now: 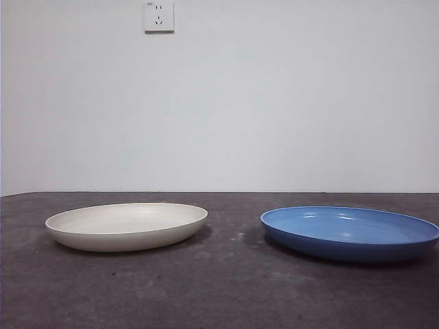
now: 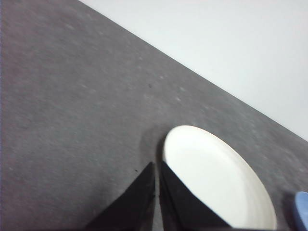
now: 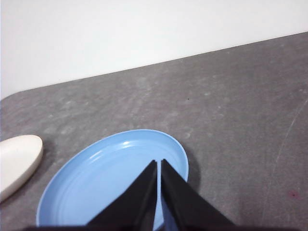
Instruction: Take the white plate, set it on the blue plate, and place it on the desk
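— Sitting on the surface (image 1: 226, 295), what is showing up?

— One white plate (image 1: 127, 225) and one blue plate (image 1: 350, 233), so two plates in all. Both are lying flat and right way up on the dark grey, slightly mottled surface, side by side but well apart, with a bare strip running between them. Neither is resting on the other.

— How is the white plate looking?

— It is showing as shallow and round, cream more than pure white, with a smooth raised rim and nothing lying in it. The blue one is looking about as wide, glossy, catching small highlights inside its rim, and is also carrying nothing.

— And the hands, how many are appearing?

— Two, one per arm, and neither is reaching into the front view. The left hand (image 2: 157, 166) is hovering short of the white plate, pointing toward it, its two black jaws pressed nearly together with only a thin slit between them, gripping nothing. The right hand (image 3: 159, 162) is hanging short of the blue plate, pointing toward it, jaws likewise closed to a narrow slit and holding nothing.

— Anything else?

— One wall socket (image 1: 158, 16) is sitting high on the pale wall (image 1: 274, 103) behind the surface.
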Robot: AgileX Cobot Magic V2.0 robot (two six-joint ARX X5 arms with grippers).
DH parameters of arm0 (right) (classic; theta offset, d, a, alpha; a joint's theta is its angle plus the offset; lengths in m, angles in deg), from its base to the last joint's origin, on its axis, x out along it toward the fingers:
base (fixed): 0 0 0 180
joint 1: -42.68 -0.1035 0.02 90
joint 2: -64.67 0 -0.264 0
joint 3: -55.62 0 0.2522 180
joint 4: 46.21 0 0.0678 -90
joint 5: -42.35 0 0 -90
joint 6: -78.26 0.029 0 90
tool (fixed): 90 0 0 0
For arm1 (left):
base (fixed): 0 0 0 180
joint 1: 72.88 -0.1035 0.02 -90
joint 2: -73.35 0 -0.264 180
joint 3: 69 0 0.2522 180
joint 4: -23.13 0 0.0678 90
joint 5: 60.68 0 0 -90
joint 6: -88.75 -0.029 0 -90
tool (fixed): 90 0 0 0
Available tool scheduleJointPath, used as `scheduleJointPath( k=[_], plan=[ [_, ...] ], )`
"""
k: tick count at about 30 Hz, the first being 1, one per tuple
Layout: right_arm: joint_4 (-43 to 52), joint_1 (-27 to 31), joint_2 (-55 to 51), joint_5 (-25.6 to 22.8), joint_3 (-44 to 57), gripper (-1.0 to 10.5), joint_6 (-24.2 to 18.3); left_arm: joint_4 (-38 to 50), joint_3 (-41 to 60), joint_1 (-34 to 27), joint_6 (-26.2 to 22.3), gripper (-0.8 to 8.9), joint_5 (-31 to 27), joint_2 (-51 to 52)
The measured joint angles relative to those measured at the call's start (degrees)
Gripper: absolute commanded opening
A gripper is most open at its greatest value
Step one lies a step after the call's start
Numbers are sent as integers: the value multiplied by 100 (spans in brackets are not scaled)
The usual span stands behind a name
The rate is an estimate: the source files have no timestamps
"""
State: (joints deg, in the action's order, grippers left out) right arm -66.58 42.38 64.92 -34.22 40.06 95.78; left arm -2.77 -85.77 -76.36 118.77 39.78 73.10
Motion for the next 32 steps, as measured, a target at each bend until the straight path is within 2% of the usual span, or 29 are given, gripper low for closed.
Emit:
scheduleJointPath(
  k=[8,12,17,21,26,32],
  plan=[
    [-26,0,7,-2,-964,7,79,-439,-791,0,96,16,129,-96],
    [-428,0,205,-4,-1523,7,55,-640,-1427,0,42,16,374,-417],
    [-1113,0,752,0,-2463,7,-210,-1364,-2441,0,-470,16,678,-1123],
    [-1792,0,1362,13,-3230,7,-487,-1827,-3156,0,-968,16,1204,-1834],
    [-2889,0,2299,459,-4240,7,-946,-2404,-3862,13,-1561,16,1950,-2721],
    [-4295,0,3451,931,-5294,7,-1554,-3123,-4433,120,-2175,16,2472,-3565]
  ],
)
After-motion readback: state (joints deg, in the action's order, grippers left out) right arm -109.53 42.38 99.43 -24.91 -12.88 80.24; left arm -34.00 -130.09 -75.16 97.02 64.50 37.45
